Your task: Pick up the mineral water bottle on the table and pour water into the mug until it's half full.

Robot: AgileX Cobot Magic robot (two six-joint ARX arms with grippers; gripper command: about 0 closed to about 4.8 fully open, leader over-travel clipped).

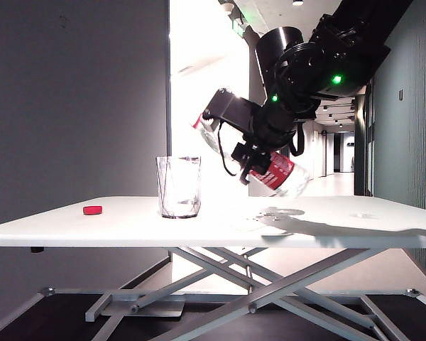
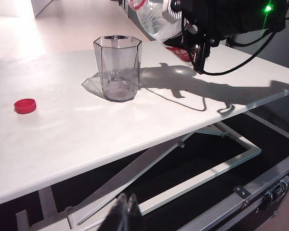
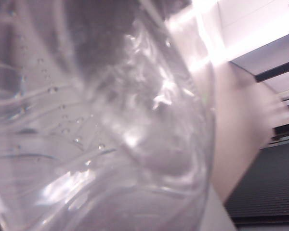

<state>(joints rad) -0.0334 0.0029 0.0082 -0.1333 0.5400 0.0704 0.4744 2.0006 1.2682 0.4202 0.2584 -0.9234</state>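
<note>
White table on a grey scissor frame, corridor behind with hard backlight at 12 o'clock, dark wall on the left side.

My right gripper is clamped around the mineral water bottle, holding it in the air above the table, tilted with the red neck ring toward 10 o'clock and the base toward 4 o'clock. Right wrist view is mostly clear plastic and droplets. My left gripper sits low at the near table edge, fingertips together, holding nothing, well apart from everything.

The mug stands upright on the table at about 6 to 7 o'clock from the bottle mouth; I can't tell whether it holds any water. Red cap lies at its 9 o'clock, well clear.

Step in hand, my read: get the mouth over the rim before tipping further.
- Mouth looks short of the mug, so carry toward 9 o'clock first, then roll.
- Roll slowly; an open bottle glugs and splashes.
- Keep the neck just above the rim, not touching; the glass is light and could slide.
- Watch the level from the side view and stop early; flow lags.
</note>
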